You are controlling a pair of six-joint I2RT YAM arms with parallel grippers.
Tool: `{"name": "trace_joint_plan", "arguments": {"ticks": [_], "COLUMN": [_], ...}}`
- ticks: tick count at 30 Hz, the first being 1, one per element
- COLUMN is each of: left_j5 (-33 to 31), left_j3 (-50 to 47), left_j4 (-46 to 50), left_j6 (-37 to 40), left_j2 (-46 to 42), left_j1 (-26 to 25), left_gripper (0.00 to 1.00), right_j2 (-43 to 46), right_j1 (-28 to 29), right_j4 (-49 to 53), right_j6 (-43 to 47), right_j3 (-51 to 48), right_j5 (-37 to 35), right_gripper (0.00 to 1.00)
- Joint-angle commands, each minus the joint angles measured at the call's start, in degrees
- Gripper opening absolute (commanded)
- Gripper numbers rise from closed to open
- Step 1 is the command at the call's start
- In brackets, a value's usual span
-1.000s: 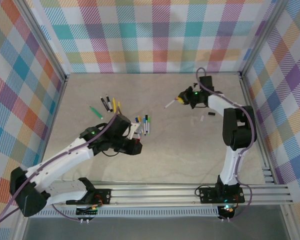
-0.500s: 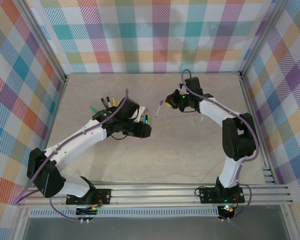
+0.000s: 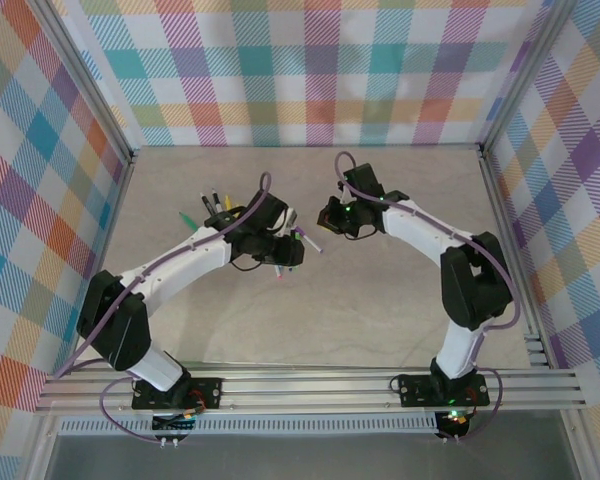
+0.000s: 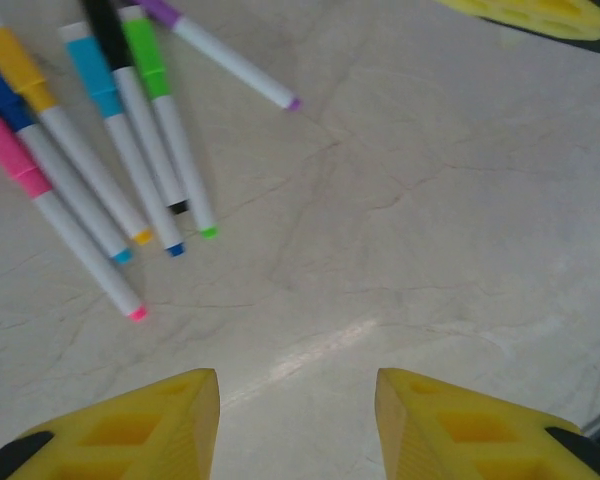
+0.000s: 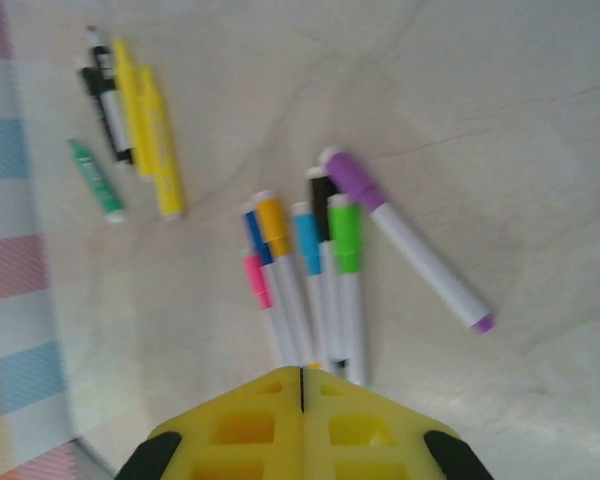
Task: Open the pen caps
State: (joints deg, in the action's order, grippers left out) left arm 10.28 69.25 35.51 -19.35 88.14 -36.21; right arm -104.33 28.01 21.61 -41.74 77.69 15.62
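Well, the left gripper (image 4: 298,420) hangs with its yellow fingers parted over bare table (image 4: 430,230), nothing between them. The pens (image 4: 130,150) lie fanned just beyond, pen caps (image 4: 145,55) on. The right gripper (image 5: 302,400) is pinched closed above the same cluster, with the purple pen (image 5: 405,240) beside it.

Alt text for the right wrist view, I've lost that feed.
The right gripper, shut and empty, hangs near six capped pens fanned side by side on the table. A purple pen lies angled beside them; yellow, black and green pens lie farther left.
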Motion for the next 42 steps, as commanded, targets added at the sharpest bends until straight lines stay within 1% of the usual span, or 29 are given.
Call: {"name": "trace_joint_plan", "arguments": {"ticks": [1,2,3,6,8,11,14,17,32,42], "left_j5": [-2.9,-4.6,-6.9,-15.5,-18.5,-18.4,-17.9,-17.4,-15.2,-13.7], "left_j3": [-2.9,-3.0,-2.9,-1.2,-1.1,-1.9,-2.1,-2.9,-1.3,-0.3], "left_j4": [-0.7,0.2,1.3,6.3,6.6,4.3,2.6,0.6,-2.3,-2.5], "left_j6": [-3.6,-4.3,-4.9,-8.5,-9.8,-11.4,-12.2,-12.9,-13.2,-13.1], "left_j2": [-3.6,-3.3,-2.6,1.6,4.1,7.2,10.0,10.7,17.6,18.1], "left_j1": [1.6,1.7,1.9,2.4,2.4,2.5,2.5,2.5,2.5,2.5], "left_gripper": [0.45,0.45,0.45,0.44,0.41,0.37,0.36,0.36,0.36,0.35], "right_j2": [-4.2,-4.7,-5.0,-4.8,-4.1,-3.1,-2.2,-1.2,-0.1,0.0], "right_j1": [0.6,0.6,0.9,1.4,1.4,1.4,1.4,1.4,1.4,1.4], "right_j4": [7.1,7.0,6.8,5.9,4.9,4.1,3.9,3.4,3.3,3.1], "right_j6": [7.1,7.4,7.3,6.8,6.3,6.1,6.2,6.1,5.6,5.5], "right_j3": [2.8,2.9,2.9,1.7,0.4,-1.2,-2.2,-2.9,-3.3,-3.7], "right_j5": [-6.9,-6.7,-6.4,-6.8,-6.0,-5.9,-6.1,-5.6,-5.1,-4.4], "right_gripper": [0.15,0.21,0.25,0.27,0.25,0.24,0.23,0.22,0.19,0.18]}}
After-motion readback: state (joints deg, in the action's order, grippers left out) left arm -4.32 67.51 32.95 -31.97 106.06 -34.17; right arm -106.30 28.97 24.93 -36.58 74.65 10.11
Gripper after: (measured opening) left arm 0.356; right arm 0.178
